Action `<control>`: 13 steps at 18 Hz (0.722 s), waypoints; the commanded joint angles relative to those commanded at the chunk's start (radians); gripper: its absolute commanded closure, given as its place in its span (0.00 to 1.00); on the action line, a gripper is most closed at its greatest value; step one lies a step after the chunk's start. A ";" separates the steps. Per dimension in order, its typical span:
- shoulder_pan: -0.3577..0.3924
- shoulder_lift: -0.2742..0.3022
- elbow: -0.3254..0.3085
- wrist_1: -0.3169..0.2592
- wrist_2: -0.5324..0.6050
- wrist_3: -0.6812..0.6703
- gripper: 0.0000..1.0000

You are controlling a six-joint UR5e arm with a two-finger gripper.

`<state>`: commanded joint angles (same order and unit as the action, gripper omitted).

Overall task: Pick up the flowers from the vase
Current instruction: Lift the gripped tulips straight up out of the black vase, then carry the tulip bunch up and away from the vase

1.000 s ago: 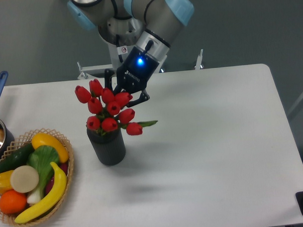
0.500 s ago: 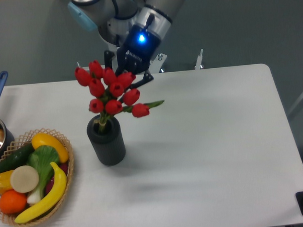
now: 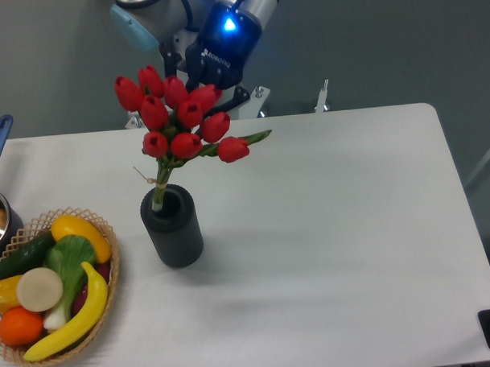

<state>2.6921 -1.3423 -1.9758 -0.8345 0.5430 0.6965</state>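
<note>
The black two-finger gripper with its blue glowing light [image 3: 200, 92] sits at the top of the frame, its fingers buried behind the bunch of red tulip buds on green stems [image 3: 177, 115], so the fingertips themselves are mostly hidden; since the bunch hangs raised with nothing else bearing it, I judge the jaws to be clamped on the flowers just among or behind the heads. One fingertip juts out dark to the right of the buds, above the single green leaf [image 3: 251, 138] that sticks out sideways.

Below the heads the stems run down at a slight tilt, tied with a thin string [image 3: 152, 180] (its loose end pokes off to the left), and their lower ends are at or just inside the round mouth of the short dark grey ribbed vase [image 3: 174, 231]. The vase stands upright on the white table [image 3: 335, 229], with the round wicker basket of fruit and vegetables [image 3: 47, 287] near it to the left, apart from it.

By my reading the grasp is made and the lift is well along. What is left is raising the stem ends fully clear of the mouth.
</note>
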 joint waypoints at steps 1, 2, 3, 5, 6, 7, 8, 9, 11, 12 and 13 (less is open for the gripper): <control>0.000 0.005 0.006 0.000 -0.002 -0.003 0.76; 0.003 0.006 0.015 0.000 -0.003 -0.012 0.76; 0.008 0.006 0.029 0.000 -0.003 -0.032 0.76; 0.011 0.006 0.049 0.000 -0.002 -0.066 0.76; 0.011 0.008 0.049 0.000 -0.002 -0.068 0.76; 0.012 0.008 0.052 0.000 -0.002 -0.069 0.76; 0.014 0.009 0.055 0.000 -0.002 -0.069 0.76; 0.014 0.011 0.058 0.000 -0.002 -0.069 0.76; 0.021 0.012 0.069 0.000 -0.003 -0.074 0.76; 0.028 0.014 0.075 0.000 -0.003 -0.081 0.76; 0.038 0.017 0.081 0.000 -0.003 -0.089 0.76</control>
<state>2.7304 -1.3254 -1.8945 -0.8345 0.5400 0.6075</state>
